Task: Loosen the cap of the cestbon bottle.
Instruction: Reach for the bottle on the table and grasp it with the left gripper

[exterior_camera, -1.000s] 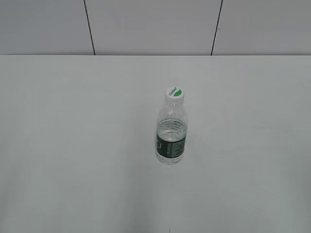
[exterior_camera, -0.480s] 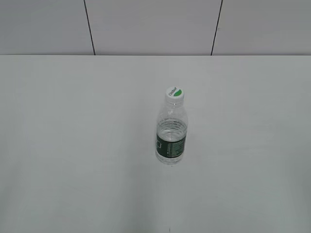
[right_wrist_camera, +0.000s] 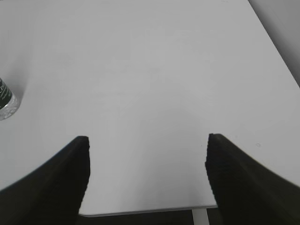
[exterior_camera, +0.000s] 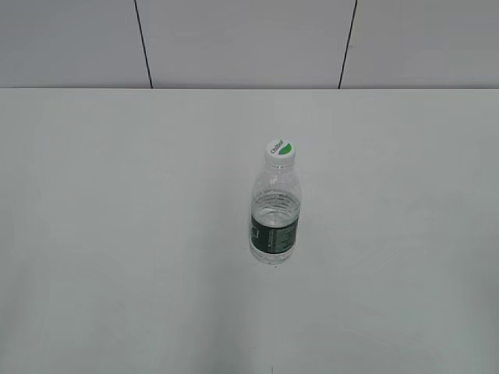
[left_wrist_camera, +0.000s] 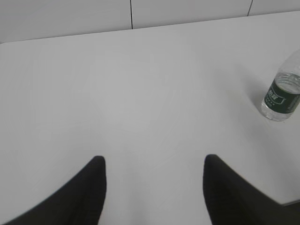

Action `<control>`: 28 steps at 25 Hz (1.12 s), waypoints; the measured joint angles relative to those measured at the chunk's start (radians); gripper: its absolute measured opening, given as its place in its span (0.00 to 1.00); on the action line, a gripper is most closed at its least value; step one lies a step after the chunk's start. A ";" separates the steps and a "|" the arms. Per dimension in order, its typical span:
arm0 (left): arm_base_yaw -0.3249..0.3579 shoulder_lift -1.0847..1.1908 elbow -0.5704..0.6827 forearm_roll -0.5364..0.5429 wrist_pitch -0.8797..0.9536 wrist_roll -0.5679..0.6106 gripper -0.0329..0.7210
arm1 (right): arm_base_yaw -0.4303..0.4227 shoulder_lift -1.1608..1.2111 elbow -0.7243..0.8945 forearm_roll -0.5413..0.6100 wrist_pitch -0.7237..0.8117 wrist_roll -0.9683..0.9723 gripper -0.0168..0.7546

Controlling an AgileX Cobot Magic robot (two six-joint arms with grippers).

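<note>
The cestbon bottle (exterior_camera: 274, 218) stands upright on the white table (exterior_camera: 117, 234), near the middle in the exterior view, with its white and green cap (exterior_camera: 280, 149) on top. No gripper shows in the exterior view. In the left wrist view the bottle (left_wrist_camera: 281, 93) is at the far right, cap cut off by the frame edge; my left gripper (left_wrist_camera: 153, 161) is open and empty, well short and left of it. In the right wrist view only the bottle's base (right_wrist_camera: 5, 104) shows at the left edge; my right gripper (right_wrist_camera: 146, 140) is open and empty.
A grey panelled wall (exterior_camera: 249, 43) stands behind the table's far edge. In the right wrist view the table's near edge (right_wrist_camera: 145, 210) and right edge (right_wrist_camera: 276, 51) show, with dark floor beyond.
</note>
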 joint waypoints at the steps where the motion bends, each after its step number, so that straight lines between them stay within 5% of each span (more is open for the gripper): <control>1: 0.000 0.000 0.000 0.000 0.000 0.000 0.58 | 0.000 0.000 0.000 0.000 0.000 0.000 0.79; 9: 0.000 0.000 -0.013 0.001 -0.064 0.000 0.58 | 0.000 0.000 -0.015 0.001 -0.030 0.000 0.79; 22: 0.000 0.163 0.200 0.036 -0.748 0.001 0.58 | 0.000 0.065 0.018 0.000 -0.488 0.000 0.79; 28: 0.000 0.370 0.210 0.038 -0.909 0.001 0.58 | 0.000 0.234 0.035 0.000 -0.627 0.000 0.79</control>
